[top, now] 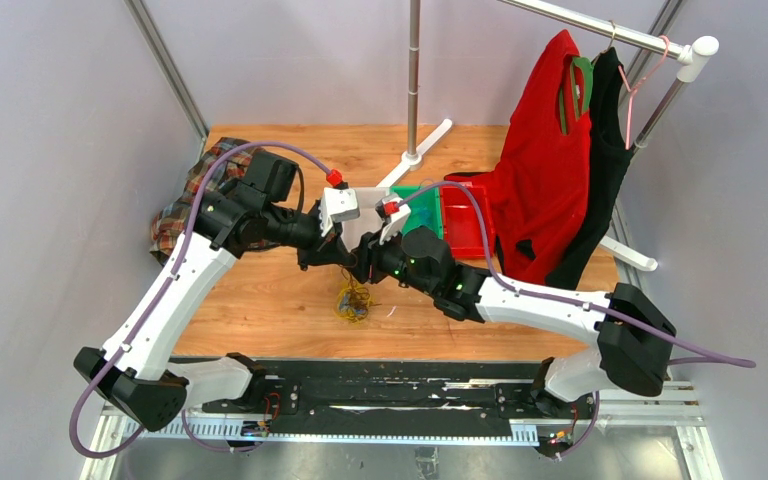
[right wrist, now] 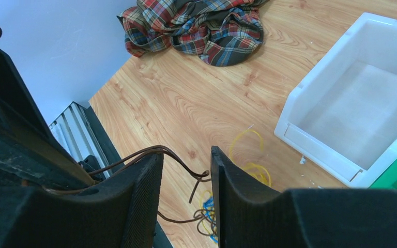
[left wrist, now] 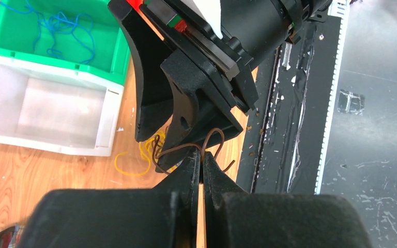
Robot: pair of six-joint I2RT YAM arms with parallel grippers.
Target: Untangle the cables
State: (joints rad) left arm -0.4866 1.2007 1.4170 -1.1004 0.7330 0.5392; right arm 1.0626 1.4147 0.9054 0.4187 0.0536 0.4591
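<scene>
First, the bins. A green bin (left wrist: 116, 51) sits at the upper left of the left wrist view, and a thin blue cable (left wrist: 57, 28) lies curled inside it. Just below it is a white bin (left wrist: 51, 144), touching the green one. In the top view a red bin (top: 465, 225) stands on the other side of the green one, under the hanging clothes.

The cables (top: 353, 302) lie in a small messy heap on the wooden table (top: 280, 320), near the middle of the top view, just under where the two arms meet. Yellow loops (right wrist: 248, 155) spread out from the heap toward the white bin but do not touch it. Blue bits show in the heap too.

One brown wire (left wrist: 186, 148) is lifted out of the heap. The left gripper (left wrist: 201, 166) has its jaws pressed together and pinches this wire at the very tips. The right gripper (right wrist: 186, 155) has its jaws spread apart — the brown wire bends over one finger and hangs down in the gap.

A crumpled plaid cloth (right wrist: 201, 26) lies at the top of the right wrist view, on the table's far corner. A red top (top: 545, 170) and a black top (top: 605, 170) hang from a metal rack (top: 600, 25) at the upper right of the top view. Grey walls (top: 60, 150) stand around the table — and a black rail (top: 390, 395) runs along its bottom edge.
</scene>
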